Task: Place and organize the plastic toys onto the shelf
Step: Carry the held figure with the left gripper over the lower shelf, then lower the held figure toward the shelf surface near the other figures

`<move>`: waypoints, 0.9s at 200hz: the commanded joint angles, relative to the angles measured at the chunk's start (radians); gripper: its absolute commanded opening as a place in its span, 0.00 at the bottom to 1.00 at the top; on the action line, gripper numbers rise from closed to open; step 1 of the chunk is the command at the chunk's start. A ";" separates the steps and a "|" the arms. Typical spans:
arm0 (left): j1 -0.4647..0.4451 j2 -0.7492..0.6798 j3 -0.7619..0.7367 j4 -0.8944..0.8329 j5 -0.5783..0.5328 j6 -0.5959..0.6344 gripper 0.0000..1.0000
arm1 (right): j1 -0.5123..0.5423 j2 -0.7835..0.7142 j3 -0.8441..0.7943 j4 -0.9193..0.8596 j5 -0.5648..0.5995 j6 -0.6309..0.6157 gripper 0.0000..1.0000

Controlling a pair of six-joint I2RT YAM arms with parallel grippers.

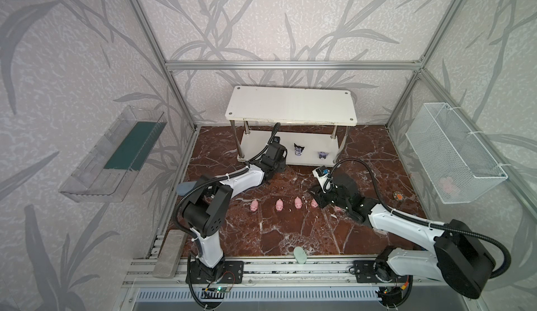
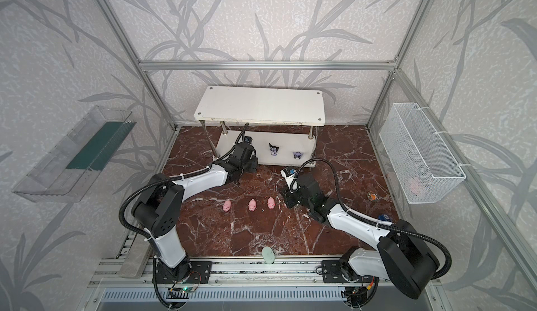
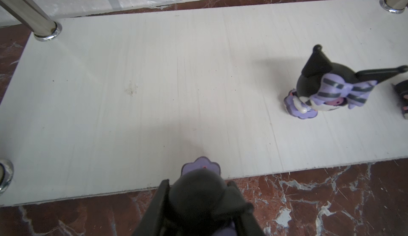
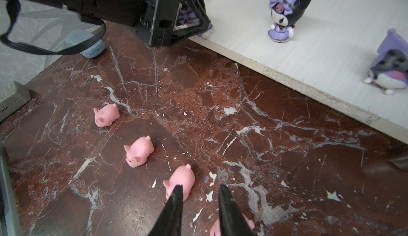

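The left gripper (image 3: pixel 198 183) pinches a dark big-headed figurine (image 3: pixel 198 201) by the sides of its head. The toy's lilac base is poised at the front edge of the lower board (image 3: pixel 154 80) of the white shelf (image 1: pixel 290 106), which stands at twelve o'clock on the marbled tabletop (image 1: pixel 290 236); whether the base has touched down cannot be told. Two sister figurines occupy that board, a bow-topped one (image 1: pixel 299 150) near the middle and a hooded one (image 1: pixel 322 155) toward three o'clock. The right gripper (image 4: pixel 201 187), jaws parted and empty, hovers at the three o'clock end of a row of pink pigs (image 1: pixel 279 205) at the tabletop's centre, well apart from the shelf. The figurines look light, rigid and top-heavy, with thin ears that might snap, so the round head seems the sound hold. The pigs look smooth and rounded, best nipped across the flanks. Only the wrist views show the held toy, which the wrist hides in both top views. Only the right wrist view suggests the hooded figurine is slumped forward, and it reveals a further pig (image 4: pixel 249 223) tucked behind a fingertip.
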 commanded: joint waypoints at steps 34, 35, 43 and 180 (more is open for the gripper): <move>0.024 0.044 0.058 0.059 -0.015 0.018 0.27 | 0.001 0.007 -0.014 0.019 -0.011 -0.006 0.30; 0.025 0.044 0.059 0.059 -0.015 0.018 0.27 | 0.000 0.007 -0.014 0.019 -0.011 -0.006 0.30; 0.026 0.050 0.063 0.063 -0.014 0.018 0.27 | 0.000 0.007 -0.014 0.020 -0.013 -0.005 0.30; 0.058 0.117 0.174 0.008 0.047 0.029 0.27 | 0.000 0.018 -0.012 0.021 -0.022 -0.004 0.29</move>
